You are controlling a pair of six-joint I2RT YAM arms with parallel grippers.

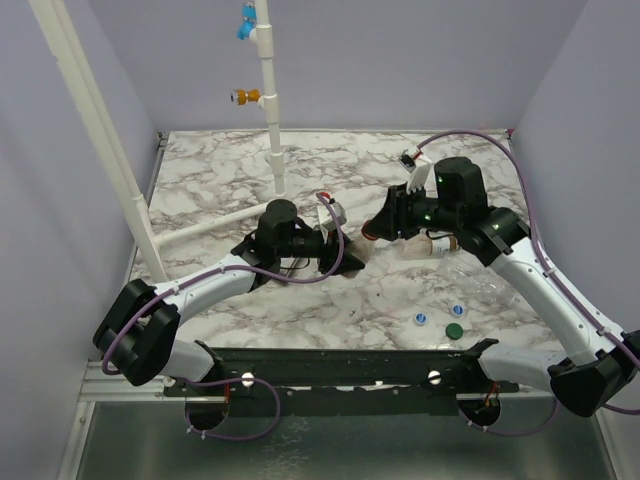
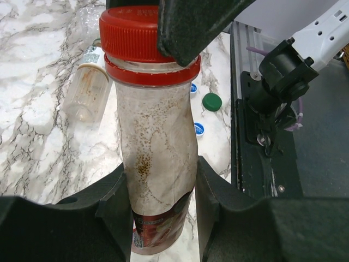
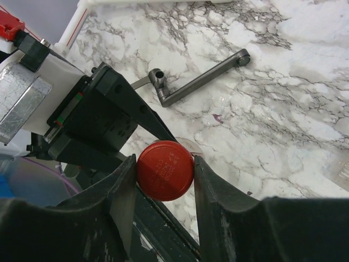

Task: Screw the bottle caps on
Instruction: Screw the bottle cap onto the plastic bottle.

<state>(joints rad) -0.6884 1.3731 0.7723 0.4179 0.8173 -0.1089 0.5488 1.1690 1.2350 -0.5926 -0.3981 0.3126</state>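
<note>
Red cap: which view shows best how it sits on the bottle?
Left wrist: the red cap appears side-on atop the bottle, its ring visible. Right wrist shows only its top face between the fingers of the right gripper. Top external shows just a small red speck.

White pipe (image 1: 272,110) stands back-centre, loose caps (image 1: 454,330) front-right — marble (image 1: 210,165) back-left lies open.

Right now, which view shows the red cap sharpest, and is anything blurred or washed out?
Right wrist: red cap sharp, end-on; its own fingers dark, low detail. Left wrist: cap and held bottle crisp. Top external: loose clear bottles nearly vanish against the marble table.
</note>
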